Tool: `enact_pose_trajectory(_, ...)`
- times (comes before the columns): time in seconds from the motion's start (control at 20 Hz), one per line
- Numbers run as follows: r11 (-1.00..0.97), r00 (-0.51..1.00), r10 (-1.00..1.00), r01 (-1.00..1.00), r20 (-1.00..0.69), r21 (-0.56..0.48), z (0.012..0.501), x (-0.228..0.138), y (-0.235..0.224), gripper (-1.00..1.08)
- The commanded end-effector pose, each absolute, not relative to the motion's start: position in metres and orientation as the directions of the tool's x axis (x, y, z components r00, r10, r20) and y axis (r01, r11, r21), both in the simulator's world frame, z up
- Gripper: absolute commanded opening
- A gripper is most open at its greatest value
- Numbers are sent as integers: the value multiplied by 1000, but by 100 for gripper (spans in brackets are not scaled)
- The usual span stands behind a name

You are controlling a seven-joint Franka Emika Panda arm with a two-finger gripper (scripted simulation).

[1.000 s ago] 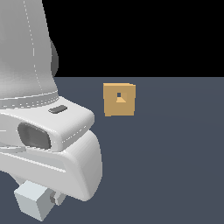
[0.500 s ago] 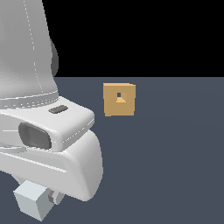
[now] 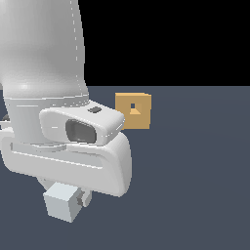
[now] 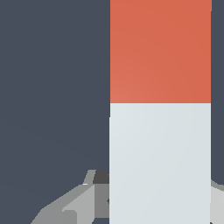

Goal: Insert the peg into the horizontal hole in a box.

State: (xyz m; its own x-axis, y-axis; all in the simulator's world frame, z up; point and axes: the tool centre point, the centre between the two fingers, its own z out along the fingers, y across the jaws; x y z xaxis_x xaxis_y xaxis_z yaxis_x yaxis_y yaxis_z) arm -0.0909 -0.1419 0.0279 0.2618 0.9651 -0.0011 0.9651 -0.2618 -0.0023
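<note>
The tan box (image 3: pixel 133 111) stands on the dark floor behind the arm in the exterior view, with its small dark hole (image 3: pixel 133 106) in the face towards the camera. The peg (image 4: pixel 159 144) runs down the wrist view, pale grey-white near the hand and red-orange (image 4: pixel 159 50) at the far end. My gripper (image 4: pixel 159 203) is shut on the peg's white part, with grey fingers (image 4: pixel 72 205) showing beside it. In the exterior view only the pale end (image 3: pixel 62 202) of the peg shows under the hand. It is lower than the box and towards the exterior view's left of it.
The white arm body (image 3: pixel 58 127) fills the exterior view's left and hides most of the fingers and of the peg. The dark grey floor (image 3: pixel 195 185) stretches around the box.
The hand and the peg's pale end have moved up and towards the exterior view's right together. The box has not moved.
</note>
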Motion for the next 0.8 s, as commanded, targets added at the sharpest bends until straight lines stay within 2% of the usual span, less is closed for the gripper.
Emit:
enact_pose_trajectory(0.0,-235,235,972,972,-1,1,34,-76,-125,-100)
enact_pose_trajectory(0.75,-1,1,1000,1000,-2,0,76,27,32,-100)
